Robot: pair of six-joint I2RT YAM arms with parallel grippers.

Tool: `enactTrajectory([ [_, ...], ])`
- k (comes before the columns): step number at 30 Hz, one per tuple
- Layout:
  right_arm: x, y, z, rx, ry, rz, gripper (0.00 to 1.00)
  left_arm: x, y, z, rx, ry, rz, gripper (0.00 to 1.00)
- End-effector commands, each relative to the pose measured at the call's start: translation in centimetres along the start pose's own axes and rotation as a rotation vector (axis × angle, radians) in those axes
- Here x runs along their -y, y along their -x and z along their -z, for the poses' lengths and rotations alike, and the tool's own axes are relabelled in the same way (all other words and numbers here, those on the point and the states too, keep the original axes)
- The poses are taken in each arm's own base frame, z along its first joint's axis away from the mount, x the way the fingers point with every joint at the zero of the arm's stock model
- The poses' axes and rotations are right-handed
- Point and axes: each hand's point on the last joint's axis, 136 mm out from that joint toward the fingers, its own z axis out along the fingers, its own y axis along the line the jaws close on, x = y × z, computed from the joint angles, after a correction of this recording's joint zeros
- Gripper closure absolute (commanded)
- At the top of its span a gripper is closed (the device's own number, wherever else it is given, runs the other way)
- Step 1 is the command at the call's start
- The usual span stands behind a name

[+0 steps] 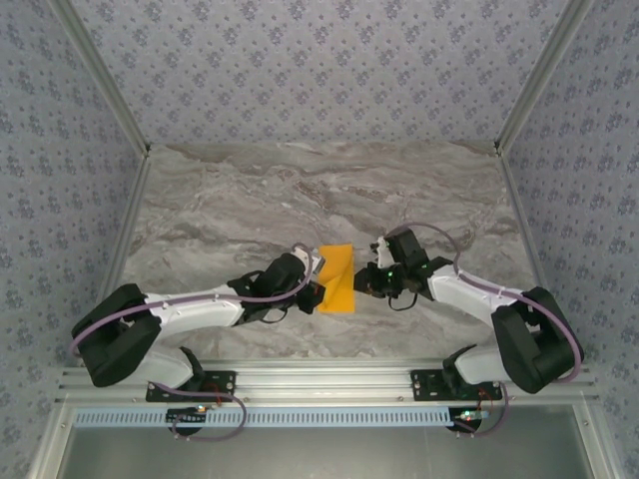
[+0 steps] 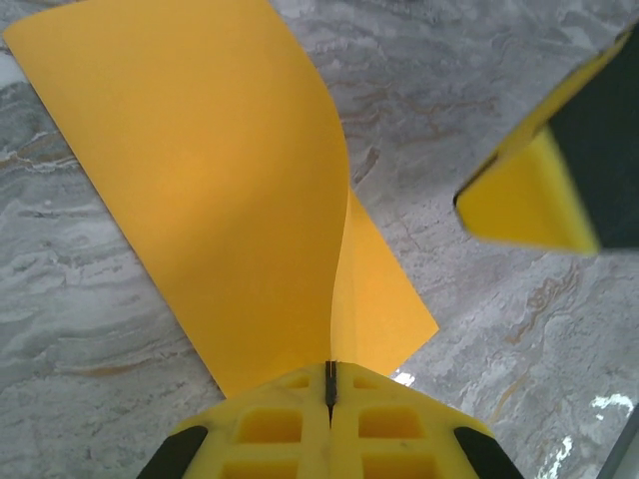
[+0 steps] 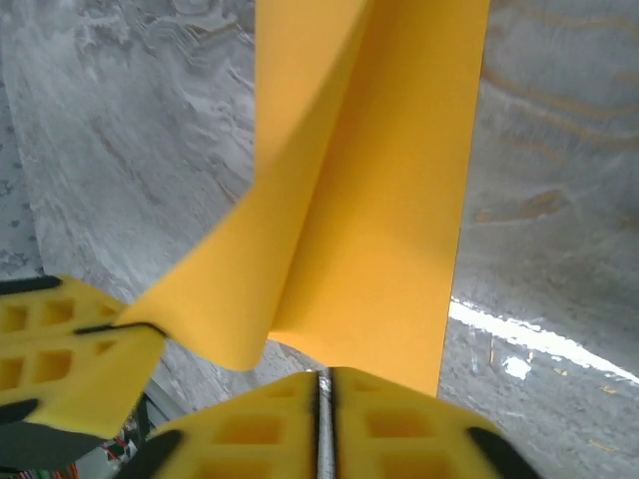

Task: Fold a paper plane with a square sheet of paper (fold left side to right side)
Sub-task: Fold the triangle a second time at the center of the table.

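The square sheet of paper (image 1: 336, 277) is orange-yellow and lies mid-table between the two arms, with one layer raised over another. My left gripper (image 1: 319, 289) is shut on the raised flap's edge. In the left wrist view the paper (image 2: 220, 180) curves up out of the closed jaws of this gripper (image 2: 330, 374). My right gripper (image 1: 365, 281) sits at the sheet's right edge, its jaws together. In the right wrist view the paper (image 3: 379, 200) ends just ahead of the right gripper (image 3: 324, 375), with nothing seen between the jaws. The paper plane is not formed.
The grey marble table (image 1: 300, 190) is bounded by patterned walls on three sides. An aluminium rail (image 1: 329, 384) carrying both arm bases runs along the near edge. One of the right gripper's yellow fingers (image 2: 524, 200) hovers just right of the paper.
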Motion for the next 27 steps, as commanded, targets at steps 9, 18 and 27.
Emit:
enactTrajectory([
  [9, 1.4, -1.8, -2.4, -0.056, -0.124, 0.007, 0.96, -0.7, 0.4, 0.5, -0.036, -0.052, 0.029, 1.00],
  [18, 2.9, -3.2, -3.4, -0.124, -0.235, 0.023, 0.96, -2.0, -0.2, 0.3, -0.097, -0.039, 0.013, 1.00],
  [27, 4.1, -4.1, -3.7, -0.166, -0.306, 0.033, 0.96, -2.6, 0.2, -0.7, -0.111, -0.036, 0.007, 1.00],
])
